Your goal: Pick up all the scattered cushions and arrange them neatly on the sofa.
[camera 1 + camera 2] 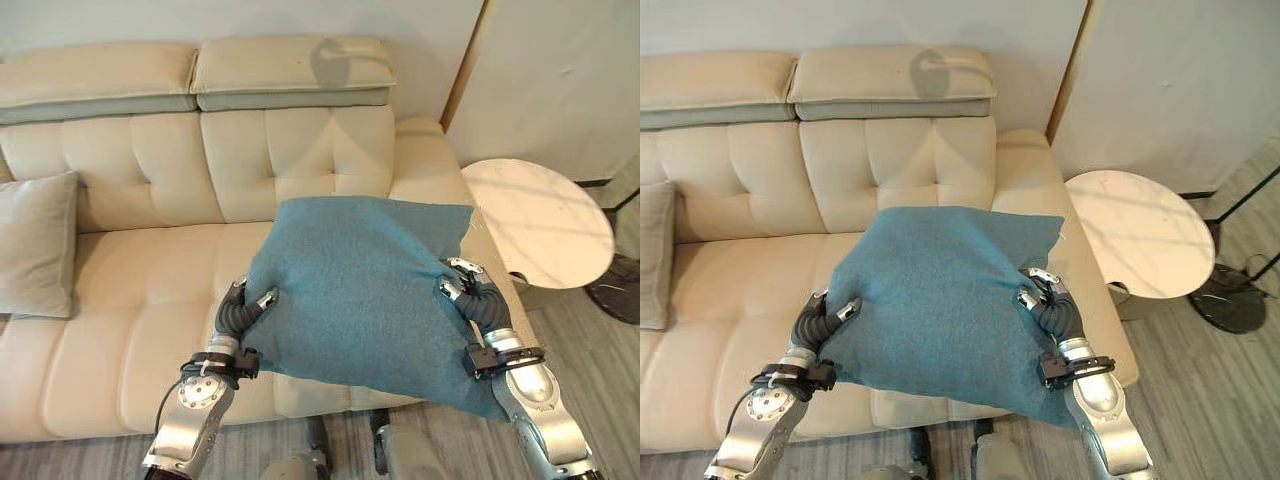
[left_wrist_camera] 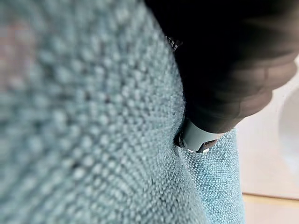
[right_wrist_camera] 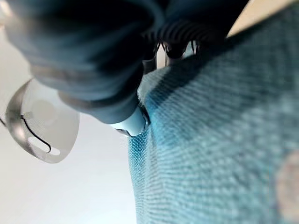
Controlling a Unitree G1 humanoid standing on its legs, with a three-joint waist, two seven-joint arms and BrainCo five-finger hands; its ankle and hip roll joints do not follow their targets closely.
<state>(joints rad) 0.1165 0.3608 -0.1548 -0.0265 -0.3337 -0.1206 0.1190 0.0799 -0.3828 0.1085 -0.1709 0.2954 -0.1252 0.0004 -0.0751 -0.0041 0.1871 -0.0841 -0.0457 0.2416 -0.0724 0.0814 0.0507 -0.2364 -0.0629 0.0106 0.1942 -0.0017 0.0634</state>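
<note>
Left eye view: left hand (image 1: 243, 312) and right hand (image 1: 468, 295) clutch woven teal cushion (image 1: 360, 290).

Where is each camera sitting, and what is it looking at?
Left eye view: on the head, looking down at the cream sofa; both arms show, each robot hand, left and right, gripping the teal cushion.
Right eye view: beside it, same scene, plus the round side table.
Left wrist view: on the left wrist, pressed close to the teal cushion; dark cover shows.
Right wrist view: on the right wrist, same cushion and cover.
All four share the teal cushion.
</note>
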